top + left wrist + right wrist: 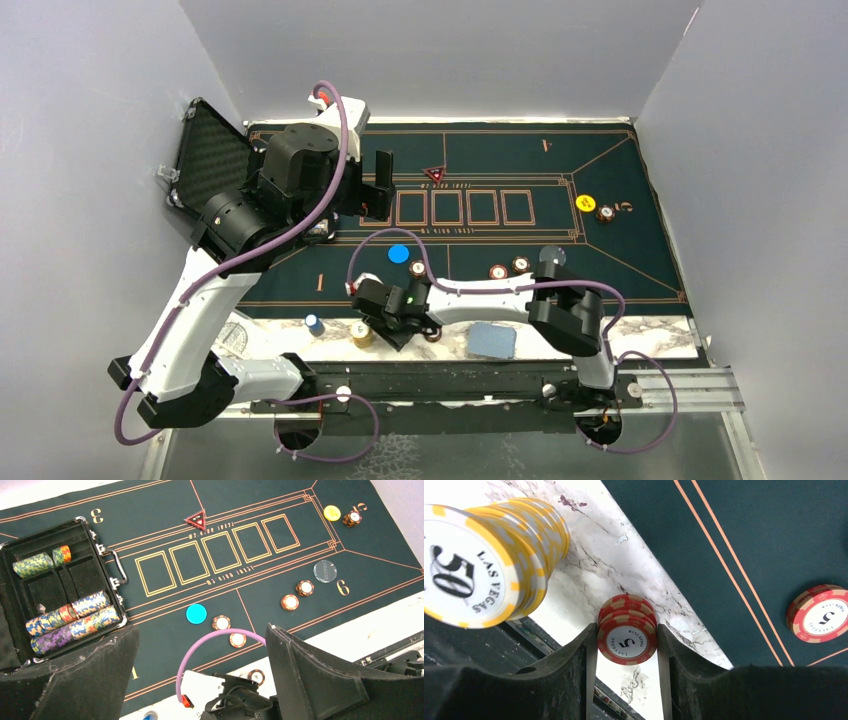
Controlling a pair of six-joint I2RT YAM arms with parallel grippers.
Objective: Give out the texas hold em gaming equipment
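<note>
Right hand [627,630] pinches red chip stack [626,644] on near table [594,575] edge, w/ mat [749,540] just beyond; left hand [201,629] spread wide.

Top view: high on near side, facing down over whole mat [620,260]. Left wrist: raised, oblique over same mat. Right wrist: very close at surface [589,555] edge. It shows the red chip stack [626,642] hidden from left wrist.
</note>
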